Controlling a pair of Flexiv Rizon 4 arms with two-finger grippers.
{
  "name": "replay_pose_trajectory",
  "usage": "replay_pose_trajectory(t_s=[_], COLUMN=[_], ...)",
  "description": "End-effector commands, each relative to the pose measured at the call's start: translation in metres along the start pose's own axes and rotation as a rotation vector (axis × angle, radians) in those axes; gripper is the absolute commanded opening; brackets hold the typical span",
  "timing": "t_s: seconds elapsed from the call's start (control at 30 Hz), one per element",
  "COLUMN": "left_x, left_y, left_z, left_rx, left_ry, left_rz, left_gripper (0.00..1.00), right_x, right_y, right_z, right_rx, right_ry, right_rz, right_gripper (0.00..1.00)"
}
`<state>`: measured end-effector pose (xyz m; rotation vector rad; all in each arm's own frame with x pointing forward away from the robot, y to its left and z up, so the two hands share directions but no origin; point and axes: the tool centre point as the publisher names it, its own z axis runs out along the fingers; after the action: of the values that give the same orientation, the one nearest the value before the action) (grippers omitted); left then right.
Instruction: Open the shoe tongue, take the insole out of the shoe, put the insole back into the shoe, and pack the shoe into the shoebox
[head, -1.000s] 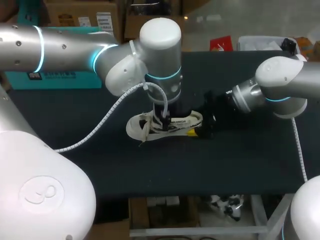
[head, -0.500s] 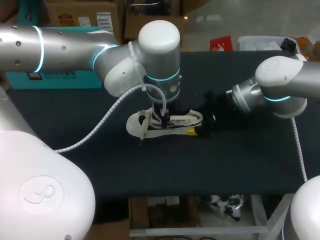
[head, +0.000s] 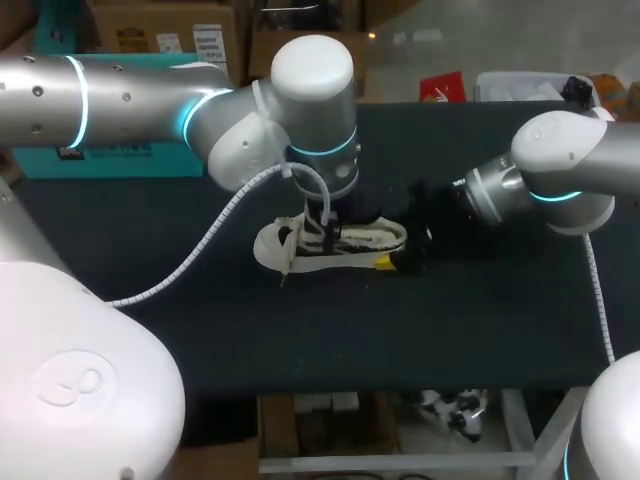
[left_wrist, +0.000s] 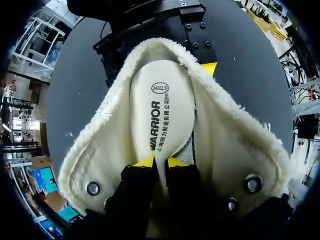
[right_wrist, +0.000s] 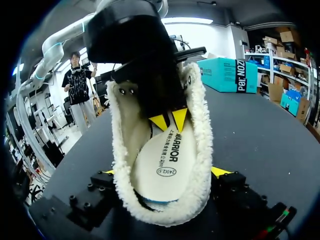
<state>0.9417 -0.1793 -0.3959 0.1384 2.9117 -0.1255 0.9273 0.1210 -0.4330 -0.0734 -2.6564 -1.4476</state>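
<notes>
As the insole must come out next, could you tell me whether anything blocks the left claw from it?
Nothing visible does: the left claw sits inside the open shoe, closed on the raised edge of the insole.

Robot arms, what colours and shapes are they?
The left arm and right arm are fat, rounded silver-grey tubes with glowing light-blue rings at the joints. A white curly cable hangs along the left one. The left gripper and right gripper are black with bright yellow tips.
</notes>
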Motion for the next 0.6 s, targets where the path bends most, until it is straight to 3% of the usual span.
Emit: replay_pose_trajectory(t_s=[0.03,0.27,0.6], left_x=[-0.007,0.003,0.014], left_y=[-0.001,-0.004,-0.013], left_z=[0.029,-0.021,-0.066], left_rx=[0.089,0.192,0.236], left_ry=[0.02,0.041,0.058], left_rz=[0.027,0.06,0.072], left_gripper=[0.0,0.0,0.0], right_x=[0.004,0.004,0.004], right_y=[-0.006,-0.006,-0.006], right_z=[0.006,0.006,0.006], right_rx=[-0.003,-0.003,-0.003], right_ry=[0.007,0.007,0.007], right_rz=[-0.002,-0.002,-0.002], right_gripper=[0.0,0.0,0.0])
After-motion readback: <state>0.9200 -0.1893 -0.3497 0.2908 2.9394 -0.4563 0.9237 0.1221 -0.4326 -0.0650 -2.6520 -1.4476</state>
